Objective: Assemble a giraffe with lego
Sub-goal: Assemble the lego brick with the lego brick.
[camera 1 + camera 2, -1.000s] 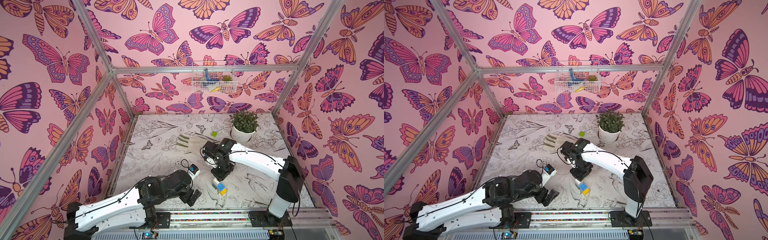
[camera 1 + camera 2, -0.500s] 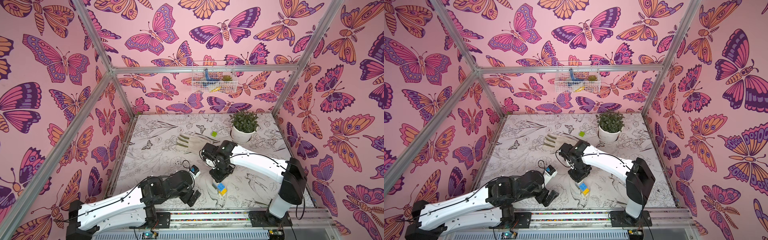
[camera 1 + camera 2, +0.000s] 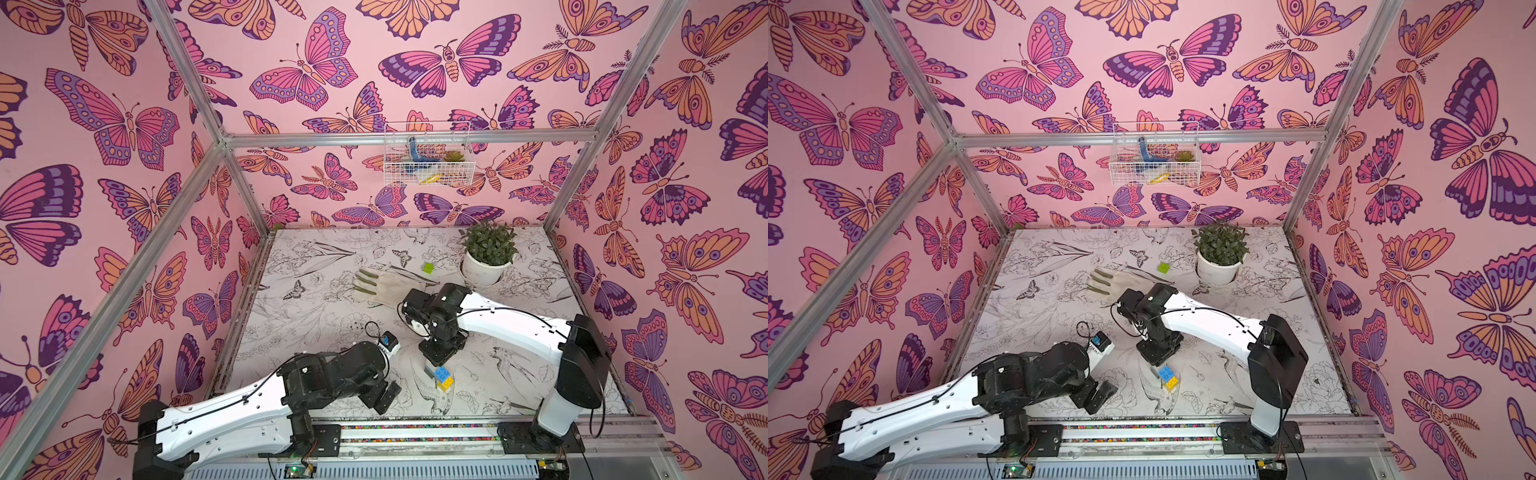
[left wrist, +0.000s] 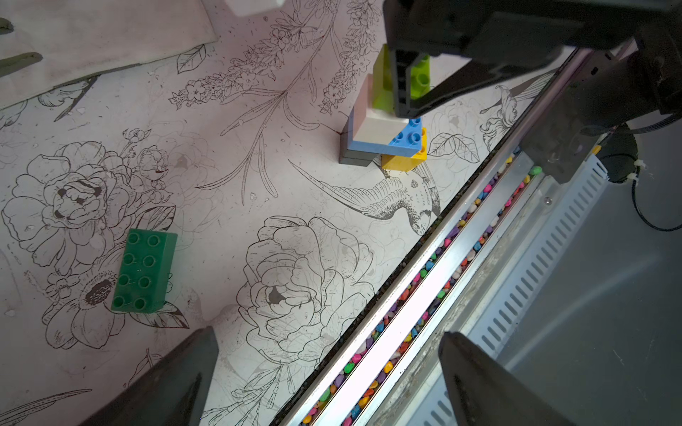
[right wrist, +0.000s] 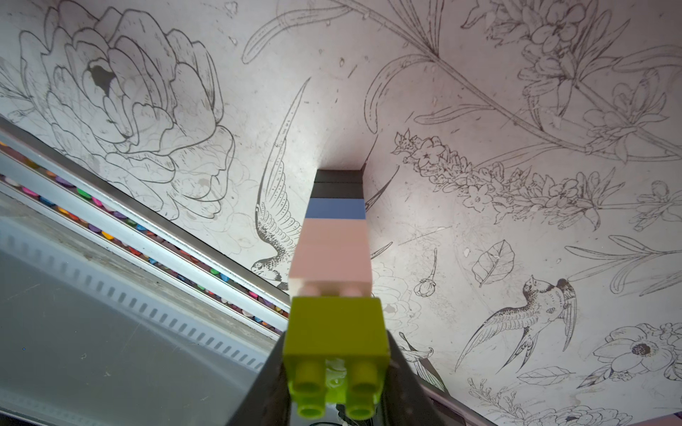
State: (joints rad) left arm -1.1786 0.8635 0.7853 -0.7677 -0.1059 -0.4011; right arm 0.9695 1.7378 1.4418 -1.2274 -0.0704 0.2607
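Note:
The giraffe [image 3: 442,376] [image 3: 1168,376] stands near the table's front edge. It is a black brick [image 4: 354,155] and a yellow brick [image 4: 404,160] under a blue brick [image 4: 402,142], with a white brick [image 5: 332,254] on top. My right gripper [image 3: 440,353] [image 5: 337,372] reaches down from above, shut on a lime brick [image 5: 337,332] right over the white one, whose studs show beneath it. A dark green brick [image 4: 144,271] lies flat on the table to the left. My left gripper [image 3: 384,395] [image 4: 332,369] hangs open and empty over the front rail.
A second lime brick [image 3: 427,267] lies at the back beside a potted plant [image 3: 484,270]. A glove [image 3: 386,284] lies behind the right arm. A wire basket [image 3: 428,166] hangs on the back wall. A rail of coloured pebbles [image 4: 424,280] edges the front.
The right arm's wrist has shifted slightly to the left above the stack, holding the lime brick throughout. The left arm has hardly moved.

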